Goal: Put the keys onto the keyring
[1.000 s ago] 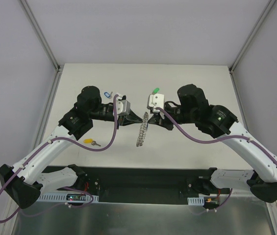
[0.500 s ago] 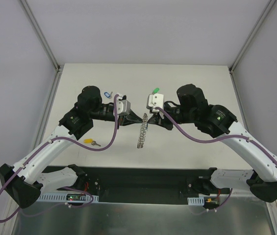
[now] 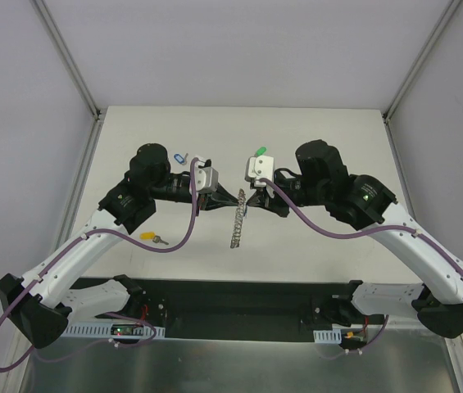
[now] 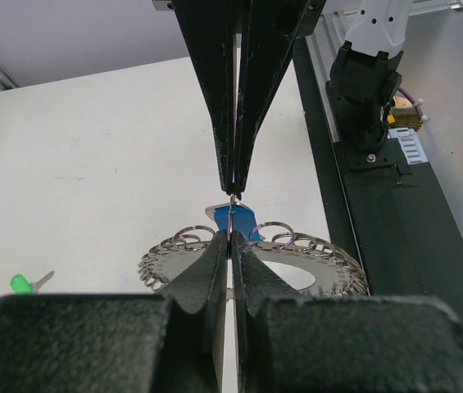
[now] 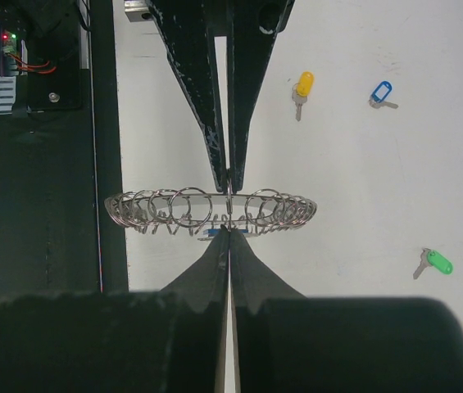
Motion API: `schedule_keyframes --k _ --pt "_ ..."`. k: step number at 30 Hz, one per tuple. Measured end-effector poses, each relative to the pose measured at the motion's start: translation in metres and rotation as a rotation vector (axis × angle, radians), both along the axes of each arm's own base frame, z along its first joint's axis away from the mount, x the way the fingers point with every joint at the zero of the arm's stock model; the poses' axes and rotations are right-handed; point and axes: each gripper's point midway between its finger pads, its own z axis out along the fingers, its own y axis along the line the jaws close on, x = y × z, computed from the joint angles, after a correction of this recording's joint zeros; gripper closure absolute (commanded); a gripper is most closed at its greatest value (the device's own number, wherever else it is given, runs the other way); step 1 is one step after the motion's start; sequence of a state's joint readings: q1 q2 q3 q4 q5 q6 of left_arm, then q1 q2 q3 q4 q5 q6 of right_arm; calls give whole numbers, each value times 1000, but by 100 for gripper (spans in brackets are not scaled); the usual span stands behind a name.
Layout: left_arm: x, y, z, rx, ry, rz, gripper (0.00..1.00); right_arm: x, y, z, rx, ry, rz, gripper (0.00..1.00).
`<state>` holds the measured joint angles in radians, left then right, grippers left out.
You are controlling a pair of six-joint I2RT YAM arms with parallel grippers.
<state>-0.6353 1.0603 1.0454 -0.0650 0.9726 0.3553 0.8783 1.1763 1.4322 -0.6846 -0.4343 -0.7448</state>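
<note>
My two grippers meet tip to tip above the table's middle. The left gripper [image 3: 237, 199] [image 4: 231, 237] is shut on a wire loop at the edge of the keyring [image 3: 237, 223] [image 4: 329, 266] [image 5: 174, 211], which hangs above the table. The right gripper [image 3: 247, 201] [image 5: 229, 232] is shut, with the blue key [image 4: 242, 219] [image 5: 212, 233] at its tips, against the ring. Lying loose on the table are a green key [image 3: 258, 151] [image 5: 434, 262] [image 4: 24, 283], a pale blue key [image 3: 180, 157] [image 5: 381, 92] and a yellow key [image 3: 151, 237] [image 5: 301, 87].
The black base rail [image 3: 231, 299] runs along the near table edge, with purple cables [image 3: 190, 221] looping off both arms. White enclosure walls and metal posts [image 3: 67, 57] close in the sides and back.
The hanging keyring has swung a little and now hangs slightly straighter. Both grippers stay shut and in place.
</note>
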Motion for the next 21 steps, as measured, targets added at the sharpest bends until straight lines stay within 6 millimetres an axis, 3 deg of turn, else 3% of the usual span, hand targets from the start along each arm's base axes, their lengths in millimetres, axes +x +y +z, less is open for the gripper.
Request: schedule_keyframes --k 21 --pt "0 -2 -4 6 20 -11 100 2 1 -2 1 23 -15 99"
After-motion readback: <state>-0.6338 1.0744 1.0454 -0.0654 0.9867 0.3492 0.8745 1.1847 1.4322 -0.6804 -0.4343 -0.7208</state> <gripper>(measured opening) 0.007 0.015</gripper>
